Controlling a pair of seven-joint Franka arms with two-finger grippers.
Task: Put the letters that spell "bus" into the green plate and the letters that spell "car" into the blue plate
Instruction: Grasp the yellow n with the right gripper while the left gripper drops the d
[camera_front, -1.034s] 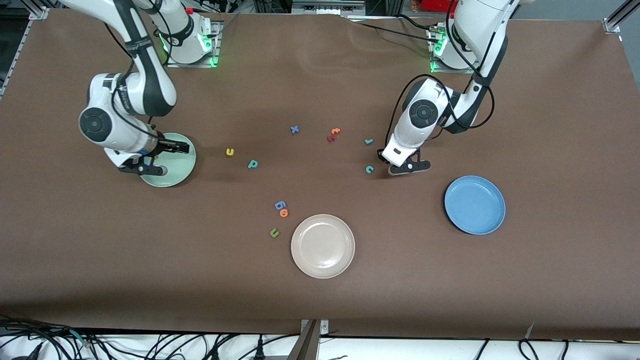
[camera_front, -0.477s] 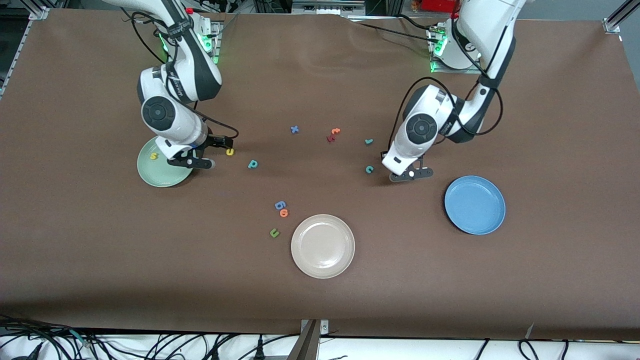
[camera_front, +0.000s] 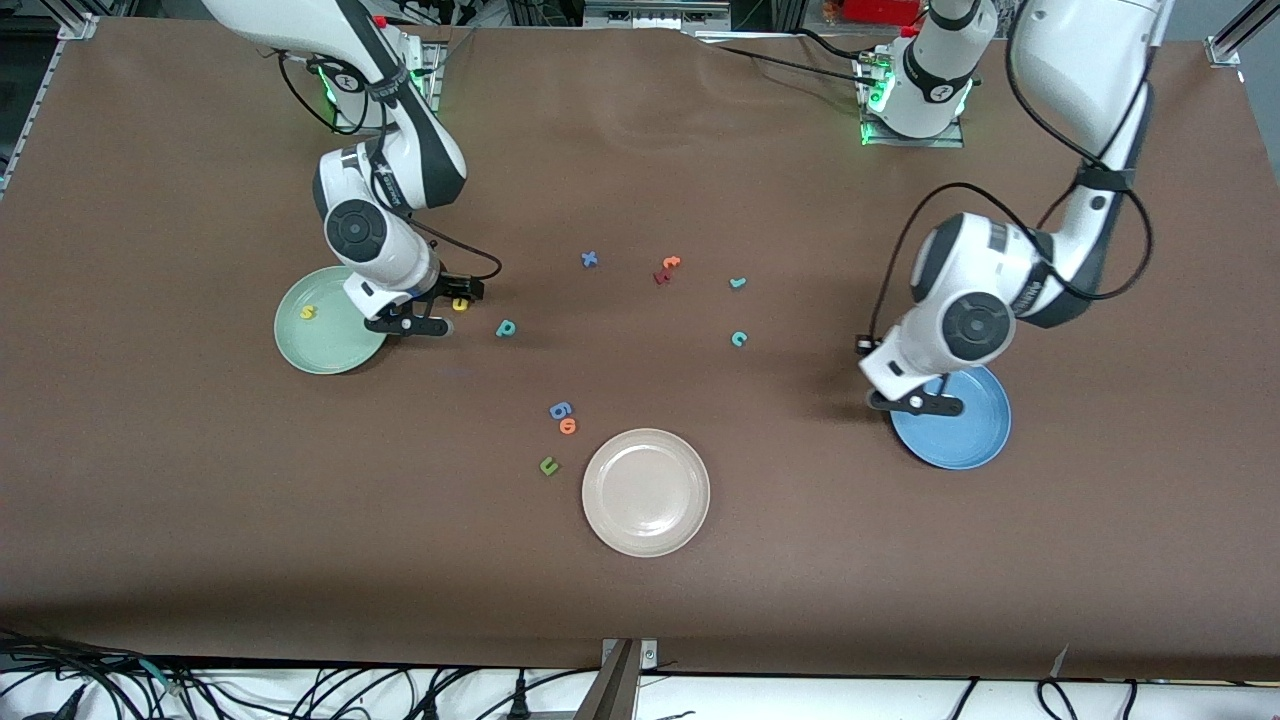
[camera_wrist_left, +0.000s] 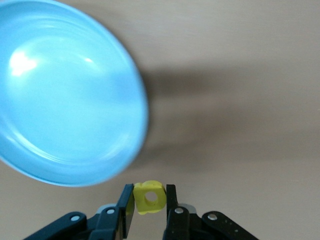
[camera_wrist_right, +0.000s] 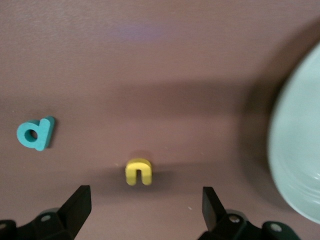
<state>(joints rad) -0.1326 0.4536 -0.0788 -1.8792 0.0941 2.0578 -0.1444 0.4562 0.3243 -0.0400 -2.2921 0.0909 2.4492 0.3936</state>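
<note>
Yellow foam, small and light: the "a" (camera_wrist_left: 149, 197) clamped between the left gripper (camera_wrist_left: 148, 210) fingers, pinched across its thin edges, hanging over the rim of the blue plate (camera_front: 965, 440) at the edge toward the middle of the table. Probably stiff enough to hold shape under a gentle squeeze, but easy to flick away; best taken across the thin edges, as here. Blue plate bare inside so far.

Yellow "u" (camera_wrist_right: 138, 171) flat on the brown table, just beside the green plate (camera_front: 310, 350), lying between the spread fingers of the right gripper (camera_front: 440, 308) and a little ahead of the tips, touched by neither. Likely as light as the "a", so a square, low approach across its two arms seems wise. Yellow "s" (camera_front: 308, 313) already in the green plate. Teal "p" (camera_front: 507, 328) near the "u", toward the table's middle. Teal "c" (camera_front: 739, 339) and teal "r" (camera_front: 737, 283) loose on the table, well apart from the blue plate.
</note>
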